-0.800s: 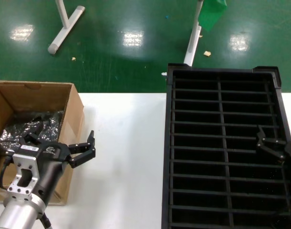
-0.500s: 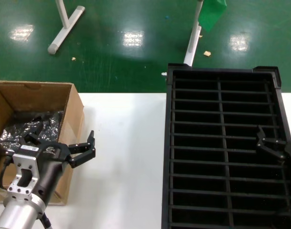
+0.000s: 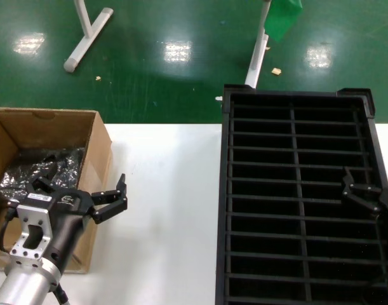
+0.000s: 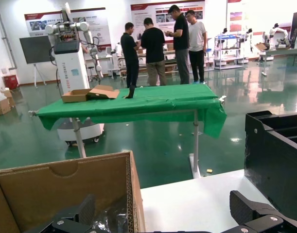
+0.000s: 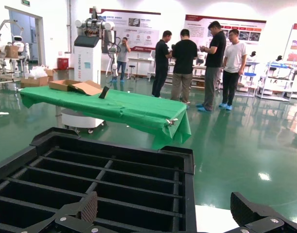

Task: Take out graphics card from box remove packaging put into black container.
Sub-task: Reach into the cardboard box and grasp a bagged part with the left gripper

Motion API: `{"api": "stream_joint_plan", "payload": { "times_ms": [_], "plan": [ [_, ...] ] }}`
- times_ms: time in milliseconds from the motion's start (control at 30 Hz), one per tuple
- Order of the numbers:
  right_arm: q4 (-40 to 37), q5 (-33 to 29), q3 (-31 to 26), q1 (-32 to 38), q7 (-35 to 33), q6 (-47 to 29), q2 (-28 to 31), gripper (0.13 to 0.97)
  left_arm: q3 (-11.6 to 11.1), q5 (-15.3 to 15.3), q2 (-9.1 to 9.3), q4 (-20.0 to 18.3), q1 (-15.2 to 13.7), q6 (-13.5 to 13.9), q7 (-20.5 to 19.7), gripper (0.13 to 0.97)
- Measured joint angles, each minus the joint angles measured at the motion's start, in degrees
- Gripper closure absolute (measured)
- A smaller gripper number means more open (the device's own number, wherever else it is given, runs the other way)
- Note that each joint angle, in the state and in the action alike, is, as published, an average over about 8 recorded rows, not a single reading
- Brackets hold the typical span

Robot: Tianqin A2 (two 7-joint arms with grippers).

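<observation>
While the brown corrugated cardboard box [image 3: 44,171] sits at about nine o'clock on the white tabletop [image 3: 168,210], the left gripper [image 3: 79,192] hangs with its black fingers spread wide, straddling the carton's right wall: one fingertip [image 3: 119,197] is outside over the table, the other over the interior. It holds nothing. Inside the box lies the crinkly, dark grey-silver antistatic bag [image 3: 38,168]; the graphics card itself cannot be seen and is presumably sealed inside that bag.

By my reading, the task is at its very first step, the reach into the box, with nothing yet lifted, unwrapped or placed. The next move calls for shifting the left gripper toward nine o'clock, clear of the wall, then lowering it onto the bag and closing on a fold without crushing the card.

The large black plastic ribbed tray [image 3: 295,111] fills the three o'clock side, and every slot on view looks vacant. The right gripper [image 3: 359,194] waits over the tray's right column, fingers apart and empty.

Beyond the table, toward twelve o'clock, is a glossy green floor [image 3: 168,70] with white stand legs [image 3: 86,35]. The wrist views show a table draped in green cloth [image 4: 129,104], a white robot rig [image 4: 70,63], and several people standing by display boards [image 4: 163,41].
</observation>
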Motion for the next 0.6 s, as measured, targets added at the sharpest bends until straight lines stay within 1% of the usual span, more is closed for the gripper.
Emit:
{"api": "stream_joint_plan", "payload": {
  "times_ms": [600],
  "plan": [
    [0.0,0.0,0.0,0.0,0.0,0.0,0.0,0.129,0.0,0.0,0.00,0.0,0.0,0.0,0.0,0.132]
  ]
}}
